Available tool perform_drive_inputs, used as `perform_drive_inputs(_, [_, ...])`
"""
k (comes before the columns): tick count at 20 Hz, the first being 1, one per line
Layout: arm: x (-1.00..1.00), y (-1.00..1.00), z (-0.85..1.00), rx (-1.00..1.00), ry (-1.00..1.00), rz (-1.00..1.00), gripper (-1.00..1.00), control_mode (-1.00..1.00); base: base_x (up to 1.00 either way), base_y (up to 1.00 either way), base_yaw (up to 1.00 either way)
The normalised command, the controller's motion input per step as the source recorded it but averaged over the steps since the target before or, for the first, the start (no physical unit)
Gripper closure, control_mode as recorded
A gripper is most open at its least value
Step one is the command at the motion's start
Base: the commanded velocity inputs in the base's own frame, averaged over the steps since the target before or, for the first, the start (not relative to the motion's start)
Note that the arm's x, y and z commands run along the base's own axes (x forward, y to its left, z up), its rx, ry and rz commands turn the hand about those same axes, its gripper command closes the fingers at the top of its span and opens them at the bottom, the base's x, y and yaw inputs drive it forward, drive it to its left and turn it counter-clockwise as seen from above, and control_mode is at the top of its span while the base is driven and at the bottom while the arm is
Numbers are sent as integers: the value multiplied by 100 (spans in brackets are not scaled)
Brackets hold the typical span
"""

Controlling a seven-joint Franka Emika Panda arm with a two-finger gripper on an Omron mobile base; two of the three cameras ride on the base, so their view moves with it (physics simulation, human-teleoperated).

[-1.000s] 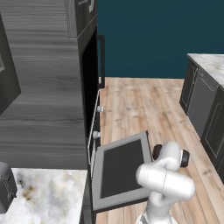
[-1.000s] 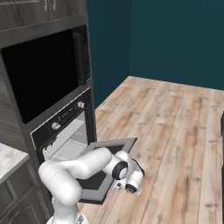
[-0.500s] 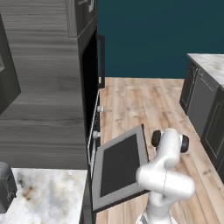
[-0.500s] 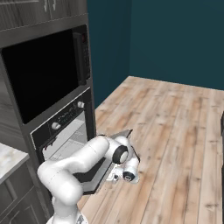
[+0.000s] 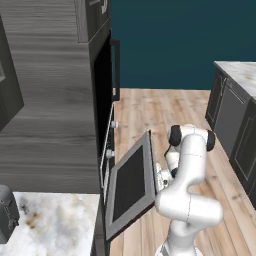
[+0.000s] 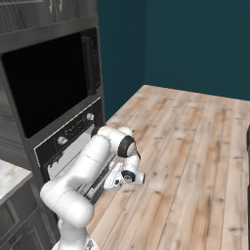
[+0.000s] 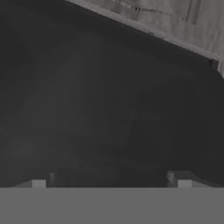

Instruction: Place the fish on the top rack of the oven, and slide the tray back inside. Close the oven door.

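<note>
Base views: even, diffuse rendered light, moderately bright; no hard cast shadows on the floor [image 5: 150, 115]. Oven [image 6: 49, 88] cavity reads flat black with no detail inside. Door [image 5: 131, 187] glass dark, matte, no glare. Arm [image 5: 187, 190] white with soft shading on its underside, not blown out. Edges slightly soft and pixelated; no visible lens distortion. Hand view: very dim, almost all dark grey, low contrast, blurred; a lighter grey strip at the top right corner.

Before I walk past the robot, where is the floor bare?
The wooden floor is bare between the arm and the dark cabinets on its right. Crowded: the gap between the tilted oven door and the arm.
</note>
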Motion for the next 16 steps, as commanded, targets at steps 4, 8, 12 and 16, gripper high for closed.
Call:
perform_drive_inputs(4, [0, 24, 100, 0, -16, 6, -100, -100, 0, 0, 0])
perform_drive_inputs(8, [0, 32, 100, 3, -20, 4, -100, -100, 0, 0, 0])
perform_drive_inputs(12, [0, 53, 100, 8, -25, 0, -100, -100, 0, 0, 0])
perform_drive_inputs(16, [1, 83, 100, 13, -37, 0, -100, -100, 0, 0, 0])
